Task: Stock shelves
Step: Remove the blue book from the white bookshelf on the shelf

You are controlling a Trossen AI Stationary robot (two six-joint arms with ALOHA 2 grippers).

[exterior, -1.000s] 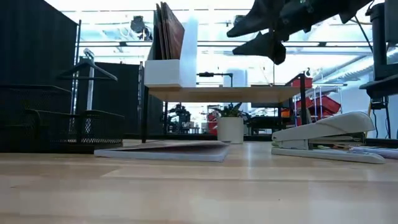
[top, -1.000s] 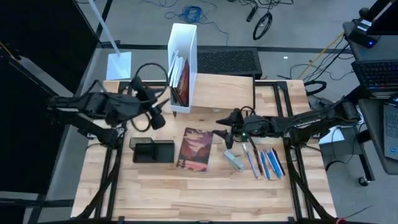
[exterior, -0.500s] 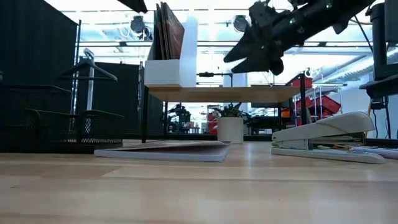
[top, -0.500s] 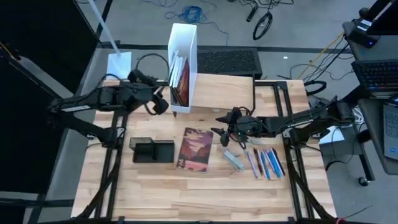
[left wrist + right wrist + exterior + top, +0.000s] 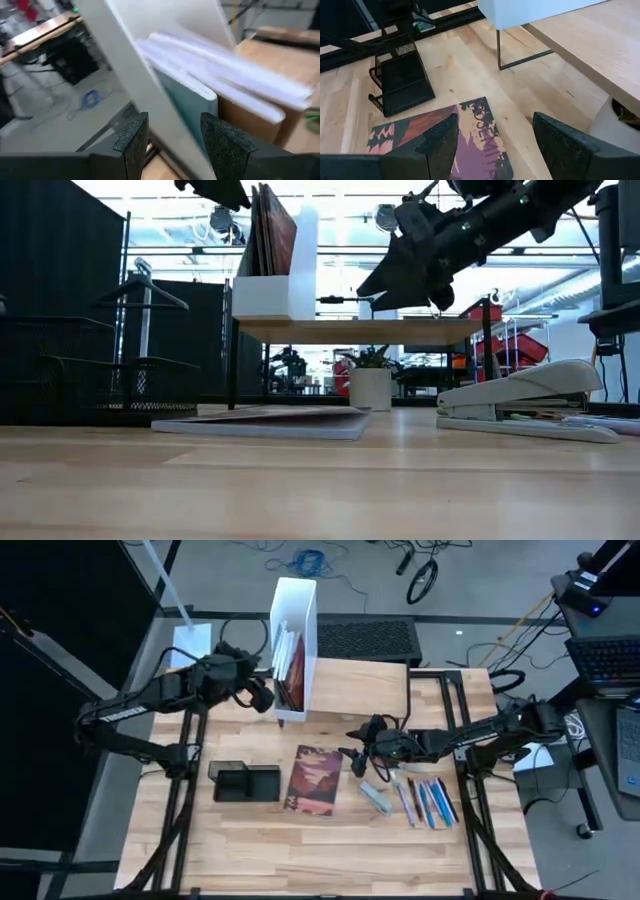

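Observation:
The shelves are a low riser with a light-wood top on black legs at the table's far middle. A white file box holding books stands on its left end. My left gripper hovers open just left of that box; the box's side wall shows between its fingers, and I cannot tell whether they touch it. A purple and red book lies flat on the table in front of the riser. My right gripper hangs open above the book's far right corner, clear of it.
A black mesh organizer tray sits left of the book. A stapler and several pens lie right of it. A small white pot stands under the riser. Bare wood runs along the table's near edge.
My left gripper has risen and gone toward the table's far edge, closing in on the white file box. My right gripper has come down a little toward the book and tipped its fingers downward.

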